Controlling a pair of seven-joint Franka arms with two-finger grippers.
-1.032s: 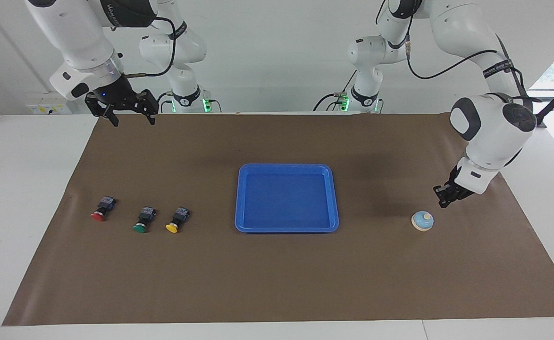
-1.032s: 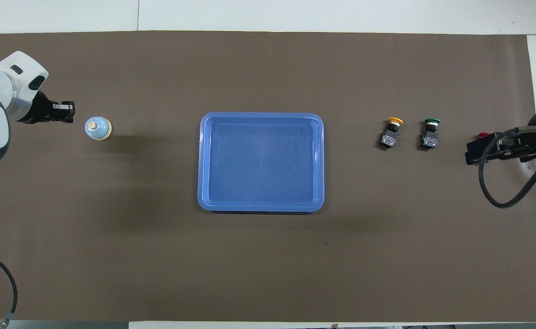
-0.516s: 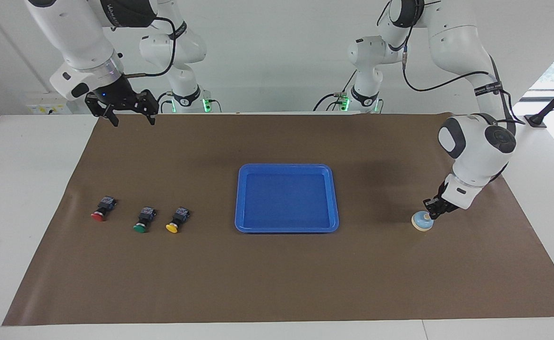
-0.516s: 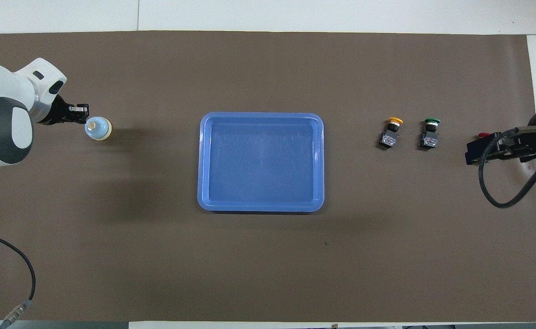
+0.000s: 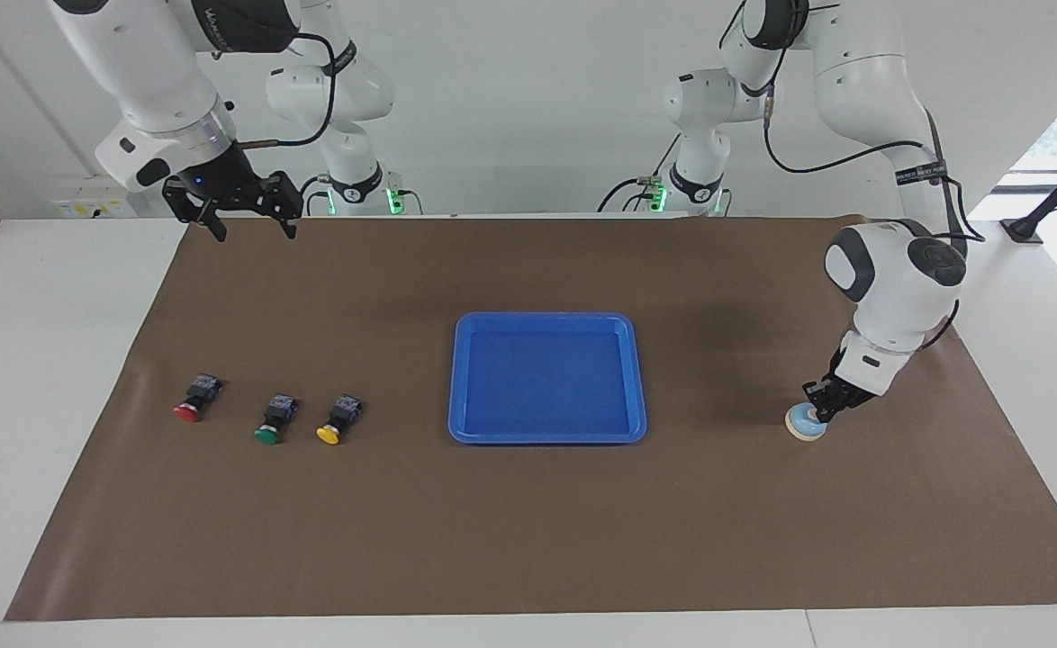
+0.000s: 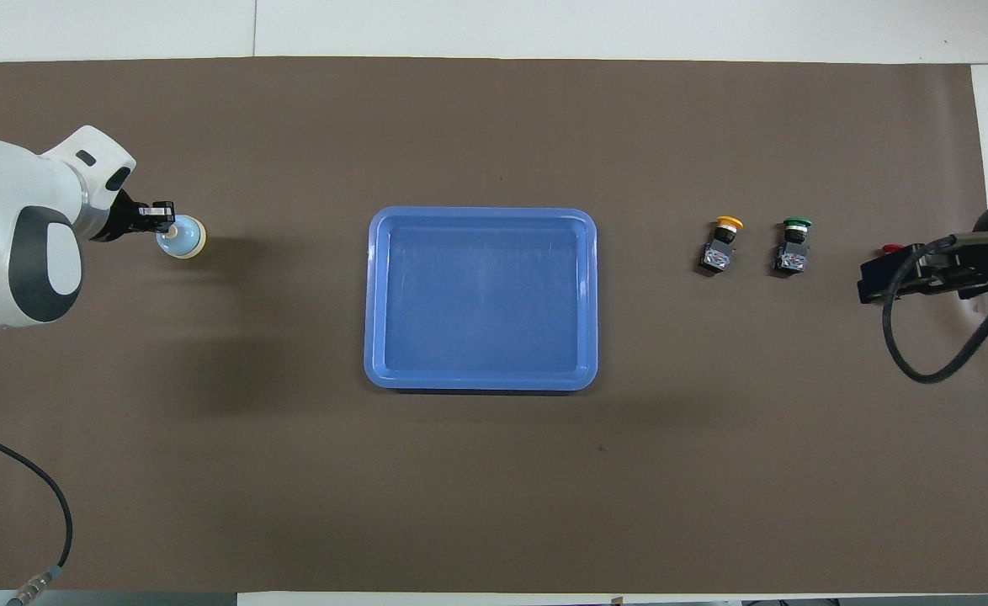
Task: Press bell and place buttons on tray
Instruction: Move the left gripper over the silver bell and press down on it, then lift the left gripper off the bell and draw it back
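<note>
Facing view first: the left gripper [image 5: 819, 411] is down on top of the bell [image 5: 804, 426], its fingers pinched together, tip touching the crown where the cream knob sits. That bell is a small light-blue dome on a cream base rim, and it stands on the matte brown mat [image 5: 528, 522] that covers the table, at the left arm's end, well apart from the tray [image 5: 458, 378].

Centre of the mat, the tray: bright-blue glossy plastic, shallow, rectangular with rounded corners and a raised rim, nothing in it.

At the right arm's end, three buttons lie tipped on their sides in a row, boxy black bodies pointing toward the robots, round caps pointing away. The yellow button [image 5: 337, 423] is closest to the tray, the green button [image 5: 273, 423] is beside it, and the red button [image 5: 195, 401] is outermost.

High above the mat's edge near the robots, the right gripper [image 5: 250, 225] waits, fingers spread wide apart with nothing between them. From the overhead view it covers most of the red button, leaving only a sliver of red cap showing.
</note>
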